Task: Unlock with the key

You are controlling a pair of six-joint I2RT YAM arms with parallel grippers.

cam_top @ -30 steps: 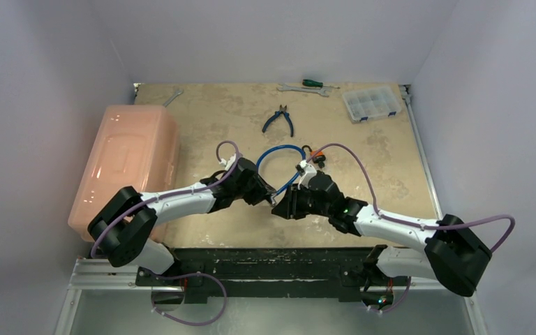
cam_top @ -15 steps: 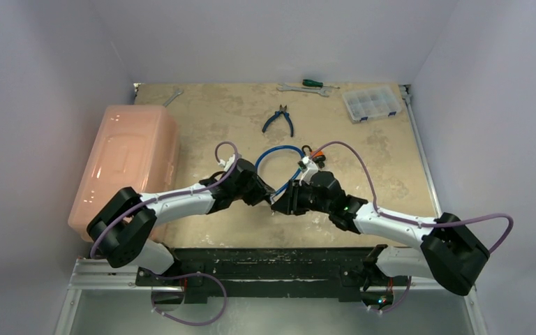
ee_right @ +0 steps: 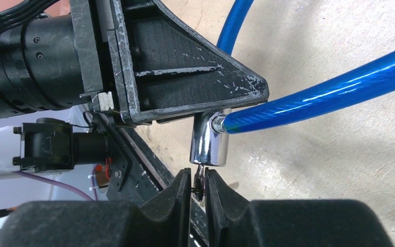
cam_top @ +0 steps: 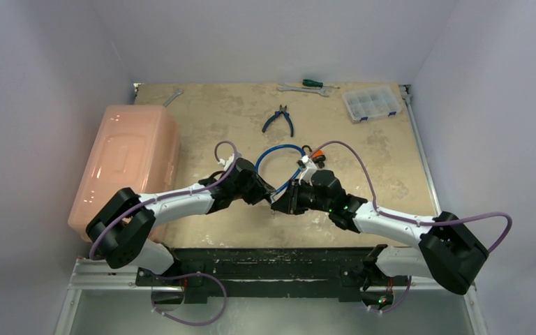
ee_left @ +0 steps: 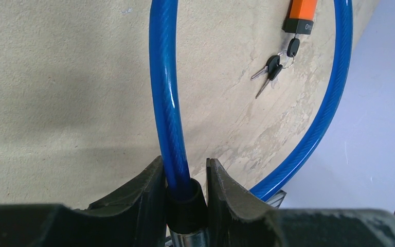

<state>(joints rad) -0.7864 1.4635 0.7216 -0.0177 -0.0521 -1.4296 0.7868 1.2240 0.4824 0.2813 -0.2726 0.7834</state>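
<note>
Most of the key was buried between the right hand's fingers, not yet pinched tight, its tip lost in the chrome lock barrel just ahead. The left hand, facing it, was clamped on the black collar of the blue cable lock; spare keys lay beyond on the desk.

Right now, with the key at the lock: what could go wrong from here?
1. The right end effector is still closing on the key with its fingertips; turning could make it slip or tilt.
2. The left end effector grips the cable at its black collar, not the chrome lock, so the lock may twist along with the key.
3. Both end effectors sit very close together; a wrist roll might bump them.
</note>
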